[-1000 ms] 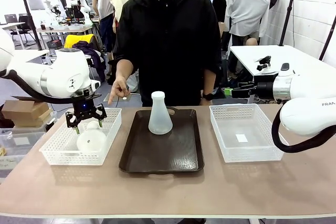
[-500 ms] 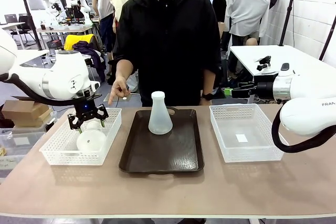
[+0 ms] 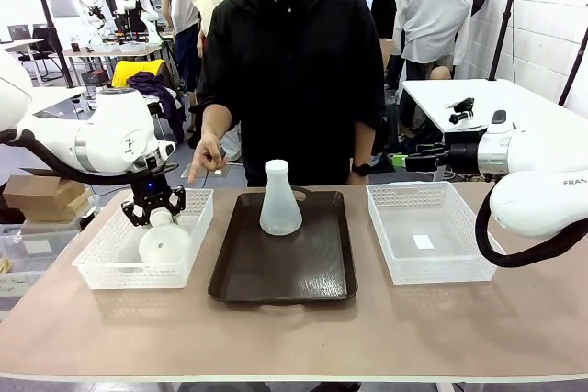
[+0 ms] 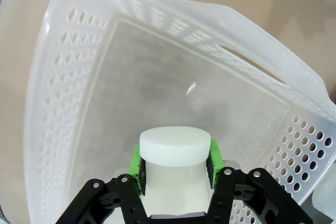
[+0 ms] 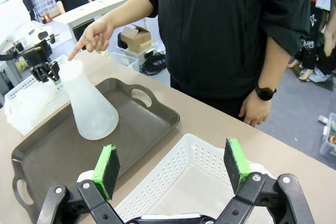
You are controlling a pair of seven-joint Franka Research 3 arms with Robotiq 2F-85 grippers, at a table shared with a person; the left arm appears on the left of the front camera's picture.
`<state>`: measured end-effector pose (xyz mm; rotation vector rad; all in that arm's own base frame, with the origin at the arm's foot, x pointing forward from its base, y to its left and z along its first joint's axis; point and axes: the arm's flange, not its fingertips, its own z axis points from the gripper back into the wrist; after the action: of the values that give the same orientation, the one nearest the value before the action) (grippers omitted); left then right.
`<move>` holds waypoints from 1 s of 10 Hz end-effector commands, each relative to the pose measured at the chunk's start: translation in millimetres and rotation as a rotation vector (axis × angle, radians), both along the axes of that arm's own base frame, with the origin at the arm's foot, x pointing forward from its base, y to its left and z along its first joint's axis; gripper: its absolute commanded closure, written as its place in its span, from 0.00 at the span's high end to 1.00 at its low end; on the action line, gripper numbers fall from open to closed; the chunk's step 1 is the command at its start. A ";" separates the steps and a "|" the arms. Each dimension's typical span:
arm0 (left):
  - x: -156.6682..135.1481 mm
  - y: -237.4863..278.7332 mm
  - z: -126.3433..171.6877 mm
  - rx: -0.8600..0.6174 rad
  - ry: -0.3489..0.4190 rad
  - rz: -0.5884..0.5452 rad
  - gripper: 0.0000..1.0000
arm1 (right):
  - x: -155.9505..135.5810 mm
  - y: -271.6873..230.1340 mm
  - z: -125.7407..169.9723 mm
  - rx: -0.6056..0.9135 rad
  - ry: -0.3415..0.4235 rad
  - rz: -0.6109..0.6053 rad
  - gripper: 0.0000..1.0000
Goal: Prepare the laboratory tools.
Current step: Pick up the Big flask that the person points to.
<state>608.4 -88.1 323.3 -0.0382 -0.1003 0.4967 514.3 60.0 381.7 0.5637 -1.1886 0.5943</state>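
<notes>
Left wrist view lets you look straight down the left gripper [image 4: 175, 163], and its two green pads [image 4: 136, 167] are pinching the short neck of the left flask [image 4: 175, 148], one pad on each side, just under the flat round lip. The flask is milky white and looks smooth and a bit cloudy, like frosted plastic. Under it you see the left basket [image 4: 68, 77], white and shiny, with rows of little oval holes in its walls and a plain floor. In the front view this flask sits inside that basket with its wide round bottom turned toward you, and the black fingers hold its far end. The tray flask [image 3: 279, 199] has the same cone shape and stands upright on the far half of the dark tray [image 3: 283, 268], which is a flat rectangle with rounded corners and a handle hole at each end. The right basket [image 3: 430, 231] sits to the right of the tray, and it is white with holes too. In the right wrist view the right gripper [image 5: 170, 166] has its fingers spread wide apart with nothing between them, and it hangs above that basket. The person in a black shirt stands across the table [image 3: 294, 337], and one hand [image 3: 207, 155] points a finger down near the left basket. The table top is smooth and light brown. Behind it you can see other tables and a white brick wall.
</notes>
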 end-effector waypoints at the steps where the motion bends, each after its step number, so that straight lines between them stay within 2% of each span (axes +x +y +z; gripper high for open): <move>1: 7.6 1.9 0.3 0.031 -0.010 0.003 0.00 | 0.2 0.3 3.7 -0.004 0.009 0.003 1.00; 4: 7.4 4.6 0.6 0.034 0.008 0.016 0.00 | 0.2 0.3 3.7 -0.004 0.009 0.003 1.00; 10: 2.8 6.0 0.4 0.013 -0.001 0.005 0.00 | 0.2 0.3 3.7 -0.004 0.009 0.003 1.00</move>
<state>611.3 -81.6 323.7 -0.0259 -0.1043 0.5023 514.3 60.0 381.7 0.5640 -1.1884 0.5939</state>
